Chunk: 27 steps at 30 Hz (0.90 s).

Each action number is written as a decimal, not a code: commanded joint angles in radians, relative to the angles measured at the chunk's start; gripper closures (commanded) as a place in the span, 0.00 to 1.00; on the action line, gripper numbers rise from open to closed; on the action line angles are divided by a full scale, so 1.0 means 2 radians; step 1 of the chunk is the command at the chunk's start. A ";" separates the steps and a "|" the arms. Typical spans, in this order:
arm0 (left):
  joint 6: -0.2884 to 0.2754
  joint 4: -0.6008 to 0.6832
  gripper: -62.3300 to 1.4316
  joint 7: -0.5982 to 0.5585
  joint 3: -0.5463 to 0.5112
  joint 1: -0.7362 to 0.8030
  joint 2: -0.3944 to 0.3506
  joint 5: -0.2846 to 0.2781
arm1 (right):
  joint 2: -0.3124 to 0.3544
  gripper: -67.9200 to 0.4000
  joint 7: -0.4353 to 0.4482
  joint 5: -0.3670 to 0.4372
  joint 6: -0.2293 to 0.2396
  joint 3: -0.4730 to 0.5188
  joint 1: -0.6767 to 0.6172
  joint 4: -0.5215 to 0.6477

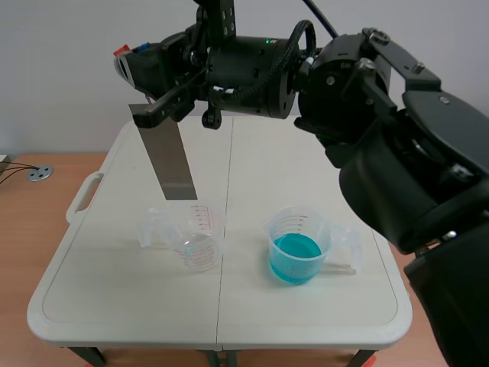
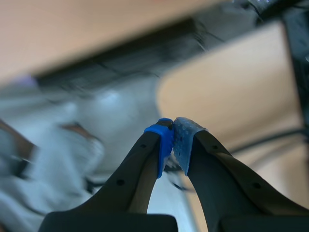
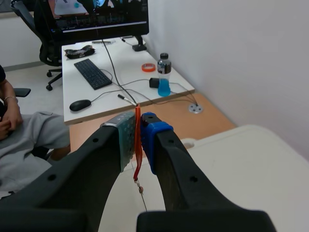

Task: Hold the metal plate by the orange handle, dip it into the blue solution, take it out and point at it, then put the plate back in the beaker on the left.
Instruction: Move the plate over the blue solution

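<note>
Right tool (image 3: 139,126) pinches orange handle (image 3: 138,145); grey metal plate (image 1: 169,157) hangs tilted; left tool (image 2: 173,126) pressed together.

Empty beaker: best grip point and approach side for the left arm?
Probably its handle, which juts from the empty beaker toward the robot's left, clear of the metal plate hanging above. Come in low from the left, jaws either side of the handle.

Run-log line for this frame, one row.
right gripper: shut on orange handle | metal plate: hangs just above left beaker | blue solution: in right beaker | left gripper: shut, empty
</note>
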 commanded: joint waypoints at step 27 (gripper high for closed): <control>-0.111 0.187 0.93 -0.065 0.022 -0.161 -0.069 0.014 | 0.161 0.98 -0.044 0.158 0.007 0.146 -0.085 0.197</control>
